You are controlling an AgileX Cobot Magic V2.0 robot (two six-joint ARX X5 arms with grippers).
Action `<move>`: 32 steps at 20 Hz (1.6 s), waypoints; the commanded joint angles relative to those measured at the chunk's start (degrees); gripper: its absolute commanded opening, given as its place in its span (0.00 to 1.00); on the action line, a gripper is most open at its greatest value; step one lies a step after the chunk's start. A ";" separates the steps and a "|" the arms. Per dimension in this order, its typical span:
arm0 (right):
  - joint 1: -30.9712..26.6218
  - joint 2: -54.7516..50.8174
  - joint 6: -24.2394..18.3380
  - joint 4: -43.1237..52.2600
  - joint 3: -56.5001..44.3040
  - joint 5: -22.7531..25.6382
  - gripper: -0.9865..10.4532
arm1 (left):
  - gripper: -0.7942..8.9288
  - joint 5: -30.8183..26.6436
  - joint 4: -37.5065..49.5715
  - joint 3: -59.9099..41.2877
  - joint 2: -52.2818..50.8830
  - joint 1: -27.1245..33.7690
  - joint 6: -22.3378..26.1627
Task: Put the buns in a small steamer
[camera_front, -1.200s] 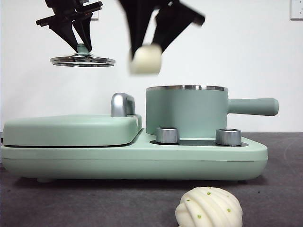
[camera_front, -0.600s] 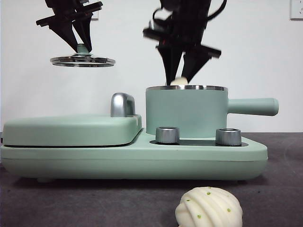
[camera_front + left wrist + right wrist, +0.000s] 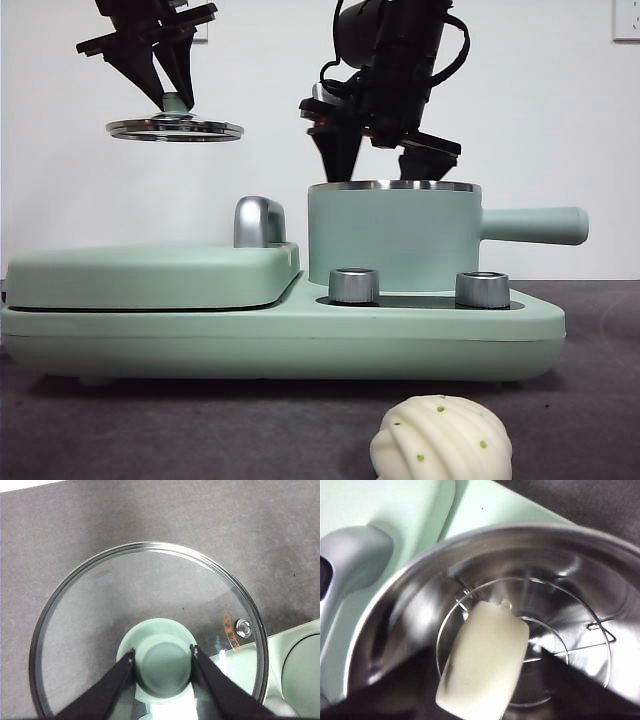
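Before me a long mint-green cooker base (image 3: pixel 280 345) is sitting on the dark grey table (image 3: pixel 150 430). Its flat mint-green griddle cover (image 3: pixel 150 275) is carrying a chrome handle (image 3: pixel 258 222), and two steel knobs (image 3: pixel 353 285) are standing in front.

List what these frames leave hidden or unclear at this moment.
- Smooth roll: hidden in the front view by the steamer wall; the blurred right wrist view doesn't settle whether it rests on the wire rack.
- Right gripper: its tips dip behind the steamer rim in the front view.
- Ridged bun: bottom cut off by the front view's lower edge.
- Left gripper holding the lid: steamer out of its wrist view.
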 commanded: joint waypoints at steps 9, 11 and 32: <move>0.26 -2.82 -1.84 -9.31 14.56 1.53 0.55 | 0.10 0.31 -0.13 0.50 0.44 -0.15 -0.68; 0.46 -7.26 -1.60 -9.42 12.52 1.99 0.55 | 0.10 0.90 -0.09 0.50 0.44 -0.22 -0.85; 30.36 -46.93 13.07 8.66 -58.05 6.05 0.55 | 0.10 2.23 -0.04 0.50 0.46 -1.57 -1.05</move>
